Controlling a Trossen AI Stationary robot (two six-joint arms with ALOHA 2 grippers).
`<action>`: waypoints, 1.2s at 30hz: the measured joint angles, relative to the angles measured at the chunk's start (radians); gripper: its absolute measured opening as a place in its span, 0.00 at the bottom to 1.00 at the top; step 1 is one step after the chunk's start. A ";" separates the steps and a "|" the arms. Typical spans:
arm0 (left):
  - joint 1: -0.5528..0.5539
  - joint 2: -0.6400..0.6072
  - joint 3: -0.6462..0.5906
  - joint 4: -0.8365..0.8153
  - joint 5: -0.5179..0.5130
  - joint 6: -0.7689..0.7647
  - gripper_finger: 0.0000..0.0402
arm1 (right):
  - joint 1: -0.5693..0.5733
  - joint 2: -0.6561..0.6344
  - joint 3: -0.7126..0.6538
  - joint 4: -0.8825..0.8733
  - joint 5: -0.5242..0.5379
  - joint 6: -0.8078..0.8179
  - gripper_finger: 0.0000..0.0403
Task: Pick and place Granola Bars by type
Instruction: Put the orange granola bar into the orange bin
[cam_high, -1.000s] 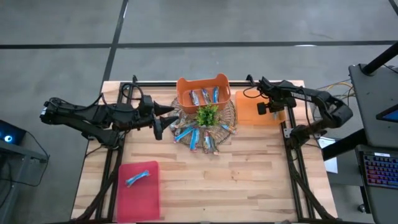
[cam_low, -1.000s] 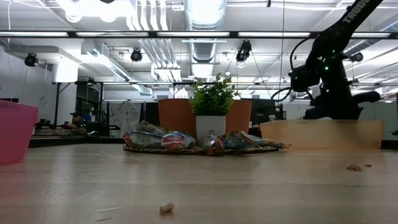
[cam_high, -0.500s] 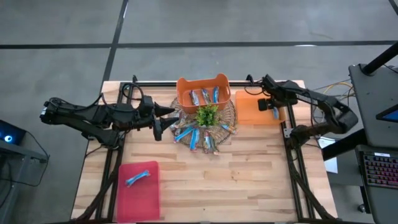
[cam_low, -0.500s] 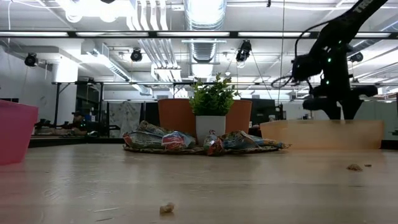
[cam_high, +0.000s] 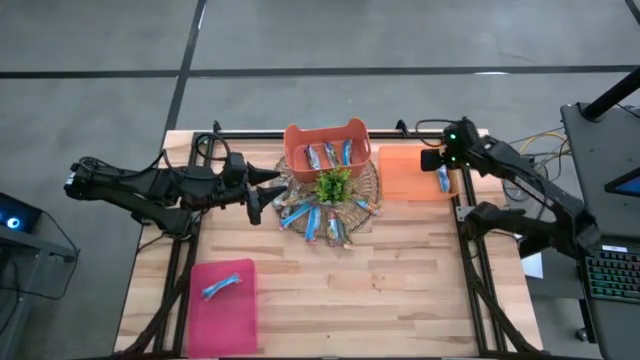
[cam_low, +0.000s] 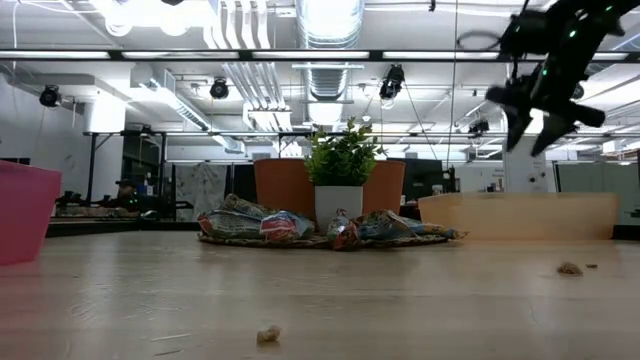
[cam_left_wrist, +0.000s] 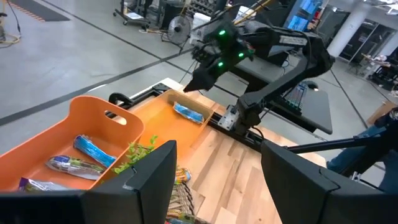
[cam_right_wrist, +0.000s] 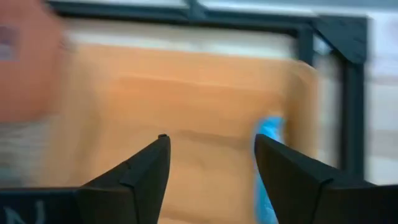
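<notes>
- Lying loose on a round woven mat (cam_high: 368, 186) at table centre, a heap of granola bars (cam_high: 318, 220) is noted, blue-white and brownish wrappers mixed, spread mainly toward 6 o'clock of a small green plant (cam_high: 334, 184) that stands on the mat.
- Three or so further bars (cam_high: 328, 155) are seen inside the orange basket (cam_high: 296, 138), which sits at 12 o'clock of the plant, touching the mat's edge.
- One blue bar (cam_high: 442, 179) is recorded on the flat orange tray (cam_high: 405, 172) at 3 o'clock of the basket, near the tray's outer edge; nothing is touching it.
- One blue bar (cam_high: 221, 286) lies in the red bin (cam_high: 222, 315) at about 7 o'clock of the mat, well apart from it.
- The right gripper (cam_low: 532, 128) is held raised above the orange tray, clear of the bar beneath it; its fingers are seen spread apart and empty.
- The left gripper (cam_high: 262, 195) hangs at 9 o'clock of the mat, just beside the heap; its fingers stand apart with nothing between them.
- All items rest on a wooden table (cam_high: 400, 290) bordered by a black frame (cam_high: 470, 270).
</notes>
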 joint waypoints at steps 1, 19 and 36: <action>0.000 0.000 0.000 0.000 0.000 0.001 0.54 | 0.011 -0.027 0.000 0.021 -0.025 -0.002 0.56; -0.001 0.002 0.000 0.000 0.000 -0.025 0.54 | 0.417 -0.009 0.001 0.526 -0.203 0.190 0.63; -0.001 0.002 -0.015 -0.002 0.010 -0.090 0.54 | 0.909 0.286 0.212 0.470 0.112 0.398 0.60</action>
